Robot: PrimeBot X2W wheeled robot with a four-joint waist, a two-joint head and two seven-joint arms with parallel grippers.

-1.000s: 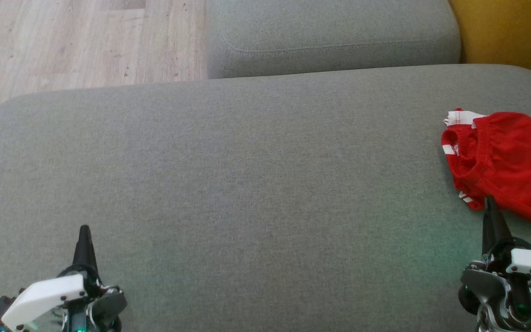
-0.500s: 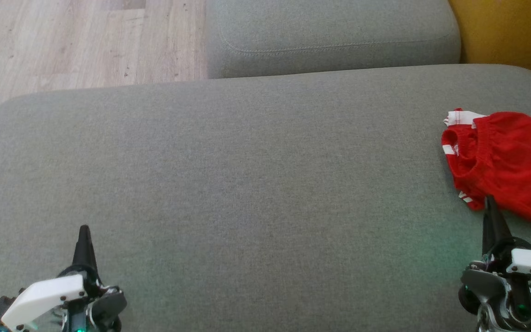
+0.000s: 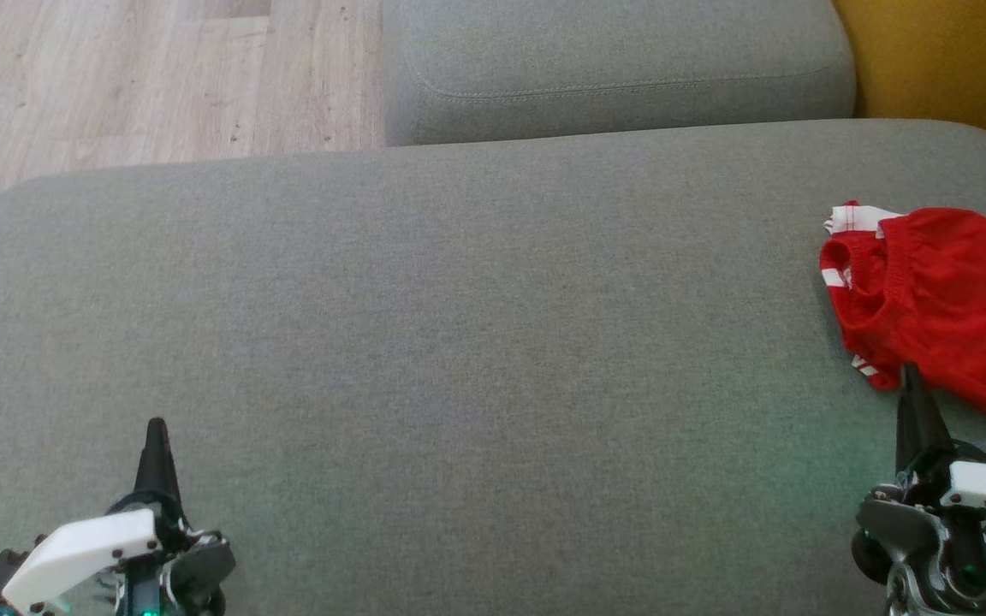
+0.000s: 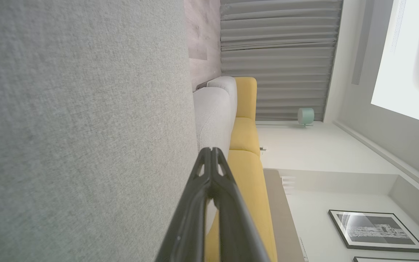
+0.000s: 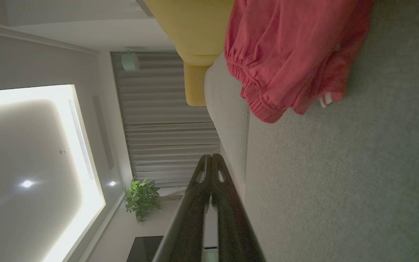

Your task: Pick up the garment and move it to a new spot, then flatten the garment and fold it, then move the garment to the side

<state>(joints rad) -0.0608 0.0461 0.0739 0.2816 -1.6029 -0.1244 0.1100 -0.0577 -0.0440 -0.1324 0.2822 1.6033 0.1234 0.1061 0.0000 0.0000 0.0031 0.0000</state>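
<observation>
I count one red garment (image 3: 938, 299) bunched on the grey cushion (image 3: 459, 342), and two grippers, left (image 3: 156, 428) and right (image 3: 911, 376), both clenched empty.

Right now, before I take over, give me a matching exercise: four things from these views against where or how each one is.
1 garment
2 left hand
3 right hand
4 wooden floor

A shut, lower left, over bare cushion
B crumpled, at the cushion's right edge
C upper left, beyond the cushion
D shut, lower right, pointing at the garment

Pairs: 1-B, 2-A, 3-D, 4-C
</observation>
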